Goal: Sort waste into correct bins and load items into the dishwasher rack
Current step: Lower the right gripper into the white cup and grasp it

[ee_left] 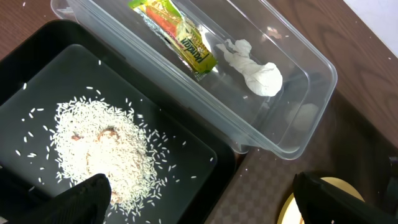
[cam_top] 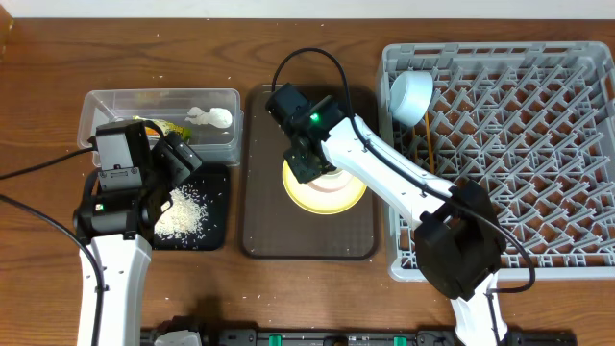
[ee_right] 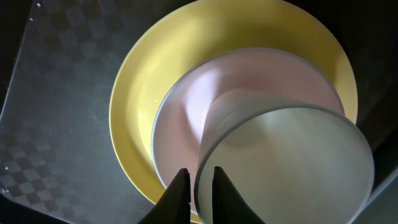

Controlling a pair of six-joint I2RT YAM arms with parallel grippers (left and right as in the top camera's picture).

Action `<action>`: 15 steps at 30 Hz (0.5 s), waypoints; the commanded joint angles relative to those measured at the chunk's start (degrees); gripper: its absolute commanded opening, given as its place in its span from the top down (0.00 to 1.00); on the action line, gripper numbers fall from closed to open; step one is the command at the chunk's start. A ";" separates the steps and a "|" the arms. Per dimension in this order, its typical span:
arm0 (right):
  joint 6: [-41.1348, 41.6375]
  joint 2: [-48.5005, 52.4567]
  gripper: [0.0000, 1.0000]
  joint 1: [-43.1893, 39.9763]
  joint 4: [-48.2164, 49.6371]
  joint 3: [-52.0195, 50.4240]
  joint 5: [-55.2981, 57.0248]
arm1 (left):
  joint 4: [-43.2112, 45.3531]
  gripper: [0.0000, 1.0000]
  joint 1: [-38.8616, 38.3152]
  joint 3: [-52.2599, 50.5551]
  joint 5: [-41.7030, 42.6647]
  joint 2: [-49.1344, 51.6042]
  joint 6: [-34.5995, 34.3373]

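Observation:
My right gripper (ee_right: 198,183) is shut on the rim of the small white cup (ee_right: 292,168). The cup sits in the pale pink bowl (ee_right: 186,106) on the yellow plate (ee_right: 143,81); this gripper also shows in the overhead view (cam_top: 312,168). My left gripper (ee_left: 202,199) is open and empty over the black tray (ee_left: 186,155), which holds the rice heap (ee_left: 102,149). The clear tub (ee_left: 311,68) holds the snack wrapper (ee_left: 177,37) and the white tissue (ee_left: 255,68). The light blue bowl (cam_top: 411,96) and the chopsticks (cam_top: 430,149) are in the grey rack (cam_top: 500,50).
The yellow plate (cam_top: 327,197) stands on the dark brown serving tray (cam_top: 264,221), between the black tray (cam_top: 216,183) and the rack. A few rice grains lie on the wooden table in front of the trays. Black cables run from both arms.

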 commanded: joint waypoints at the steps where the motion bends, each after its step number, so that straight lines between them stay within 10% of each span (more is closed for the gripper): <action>1: 0.96 0.48 0.88 0.11 -0.09 -0.44 0.98 | -0.15 0.04 0.17 0.61 -0.72 0.07 -0.48; 15: 0.96 0.48 0.88 0.11 -0.02 -1.14 0.98 | -0.15 0.04 0.17 0.63 -0.72 0.07 -0.48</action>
